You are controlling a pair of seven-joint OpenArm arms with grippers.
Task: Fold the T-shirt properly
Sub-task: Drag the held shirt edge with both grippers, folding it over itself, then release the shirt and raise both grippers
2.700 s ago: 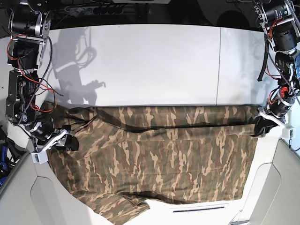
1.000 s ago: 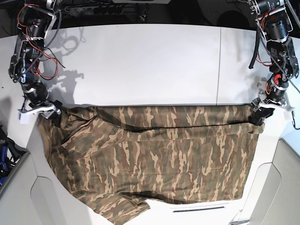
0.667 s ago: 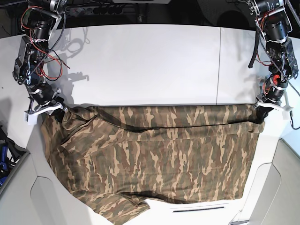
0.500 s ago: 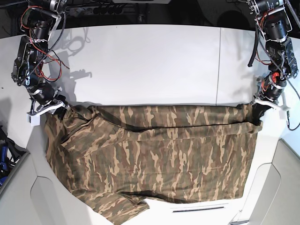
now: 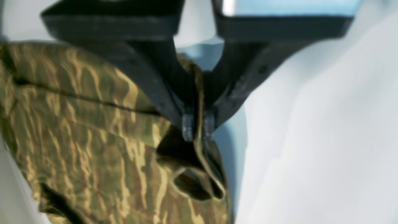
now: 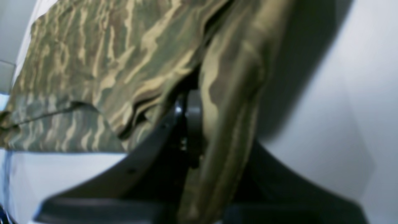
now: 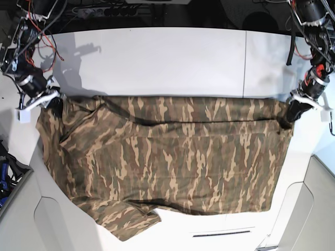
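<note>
Both claws, left (image 5: 198,129) and right (image 6: 199,124), pinch corners of the limp camouflage T-shirt (image 7: 167,162).

T-shirt (image 7: 172,157) farther up the table (image 7: 167,57)

Both wrist views blurred, T-shirt (image 7: 167,157) cut by their edges; right gripper (image 6: 199,124) half under cloth.

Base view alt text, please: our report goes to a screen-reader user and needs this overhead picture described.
A camouflage T-shirt lies spread across a white table, seen from above. The right gripper pinches its far corner at the picture's left, and the left gripper pinches the far corner at the picture's right. One sleeve reaches toward the near edge.
</note>
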